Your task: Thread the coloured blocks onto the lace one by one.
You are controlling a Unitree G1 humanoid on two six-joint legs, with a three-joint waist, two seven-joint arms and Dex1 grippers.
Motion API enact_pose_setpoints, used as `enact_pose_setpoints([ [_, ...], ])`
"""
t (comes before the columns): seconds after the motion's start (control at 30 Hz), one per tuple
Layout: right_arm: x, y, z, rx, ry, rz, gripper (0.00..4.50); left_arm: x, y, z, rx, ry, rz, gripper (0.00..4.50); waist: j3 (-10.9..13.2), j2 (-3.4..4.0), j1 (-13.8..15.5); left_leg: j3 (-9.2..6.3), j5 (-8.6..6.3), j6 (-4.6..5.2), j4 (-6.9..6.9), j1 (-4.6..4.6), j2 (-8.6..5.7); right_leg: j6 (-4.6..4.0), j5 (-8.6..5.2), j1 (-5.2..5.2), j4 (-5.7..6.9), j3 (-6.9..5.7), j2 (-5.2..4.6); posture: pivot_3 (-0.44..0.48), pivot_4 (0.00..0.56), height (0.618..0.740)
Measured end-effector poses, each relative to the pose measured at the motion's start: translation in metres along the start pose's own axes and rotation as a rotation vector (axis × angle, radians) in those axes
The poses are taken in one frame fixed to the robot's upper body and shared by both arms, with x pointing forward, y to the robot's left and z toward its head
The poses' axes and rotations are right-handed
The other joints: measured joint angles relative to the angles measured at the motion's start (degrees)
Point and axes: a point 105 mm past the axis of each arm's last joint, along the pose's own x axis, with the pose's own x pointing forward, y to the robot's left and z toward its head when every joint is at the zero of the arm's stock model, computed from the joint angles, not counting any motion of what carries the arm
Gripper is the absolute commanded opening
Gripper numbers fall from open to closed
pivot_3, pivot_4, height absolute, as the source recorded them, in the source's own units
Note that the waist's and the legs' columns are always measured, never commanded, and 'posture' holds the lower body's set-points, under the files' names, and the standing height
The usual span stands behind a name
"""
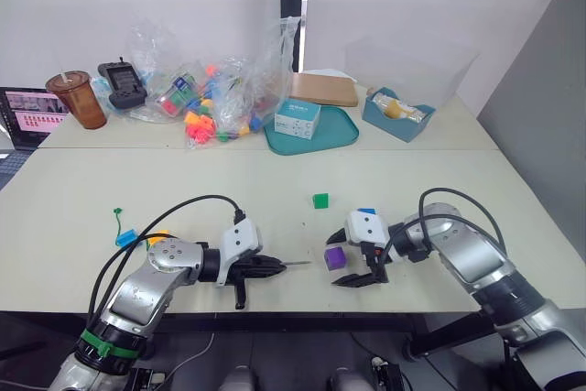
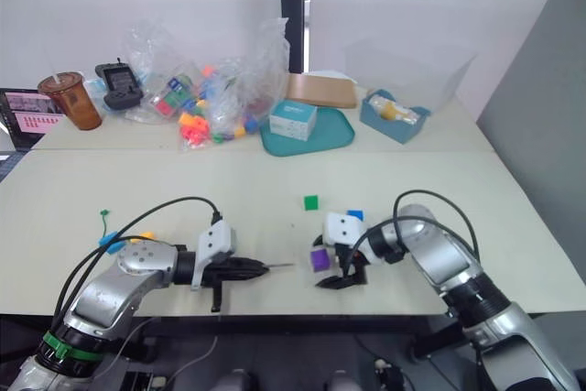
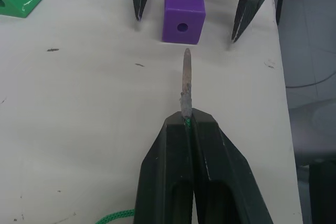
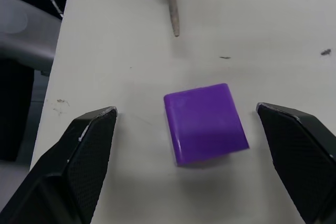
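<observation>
Left wrist view: the left gripper pinches the lace tip near the purple block, unheld on the table between the spread right gripper; a push could slide it away

The table carries the working things near its front edge. The left gripper lies at the front, left of centre, clamped on the lace's stiff tip, which points toward three o'clock. Just beyond the tip sits one block, resting on the table between the spread fingers of the right gripper, touching neither. A second block lies at twelve o'clock from it, a third at one o'clock. The lace trails off at nine o'clock, beside another block. Along the far edge stand a cup, a bag of toys and a tray holding a box.
</observation>
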Motion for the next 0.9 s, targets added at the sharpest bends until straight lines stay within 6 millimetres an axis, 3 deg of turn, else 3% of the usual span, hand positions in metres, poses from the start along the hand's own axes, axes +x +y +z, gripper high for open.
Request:
enact_pose_setpoints([
  [0.3, 0.006, 0.002, -0.006, 0.052, -0.028, 0.012, 1.26, 0.003, -0.001, 0.002, -0.001, 0.014, 0.013, 0.00, 0.0, 0.00, 0.5, 0.00, 0.00, 0.00, 0.01, 0.03, 0.00, 0.00, 0.00, 0.01, 0.04, 0.00, 0.00, 0.000, 0.150, 0.740],
  [0.63, 0.016, 0.008, 0.010, 0.101, -0.058, -0.031, 1.20, 0.012, 0.004, 0.005, 0.024, 0.050, 0.032, 0.00, 0.0, 0.00, 1.1, 0.00, 0.00, 0.00, 0.04, 0.01, -0.01, 0.00, 0.00, 0.00, 0.05, 0.01, 0.00, 0.000, 0.150, 0.740],
  [0.9, 0.018, 0.008, 0.009, 0.117, -0.047, -0.059, 1.20, 0.011, 0.003, 0.003, 0.023, 0.063, 0.024, 0.00, 0.0, 0.00, 1.1, 0.01, 0.00, 0.00, 0.04, 0.01, -0.01, 0.00, 0.00, 0.00, 0.05, 0.01, 0.00, 0.000, 0.150, 0.740],
])
